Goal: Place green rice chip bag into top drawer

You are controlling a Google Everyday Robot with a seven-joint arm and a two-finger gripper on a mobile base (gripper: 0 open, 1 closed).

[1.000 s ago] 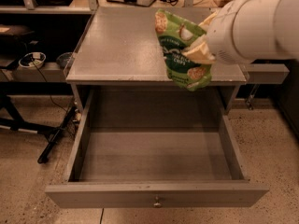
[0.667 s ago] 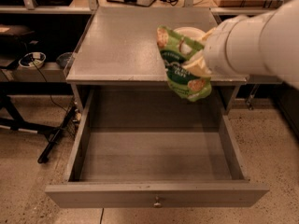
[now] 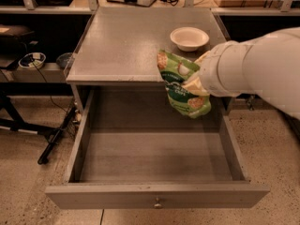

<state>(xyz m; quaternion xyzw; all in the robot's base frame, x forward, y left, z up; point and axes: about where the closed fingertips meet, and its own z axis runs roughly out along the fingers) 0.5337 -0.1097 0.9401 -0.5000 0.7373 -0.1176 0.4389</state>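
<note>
The green rice chip bag (image 3: 180, 84) is held in my gripper (image 3: 193, 84), which is shut on it. The bag hangs in the air at the table's front edge, over the back right part of the open top drawer (image 3: 154, 149). The drawer is pulled fully out and its inside is bare; its front panel with the small round knob (image 3: 158, 202) faces the camera. My white arm comes in from the right.
A small white bowl (image 3: 189, 38) stands on the grey tabletop (image 3: 126, 41) at the back right, just behind the bag. Shelves with cables and dishes lie to the left and behind. A black stand leg lies on the floor at the left.
My gripper has carried the bag almost straight down, toward the open drawer. The white bowl, hidden before, now shows.
</note>
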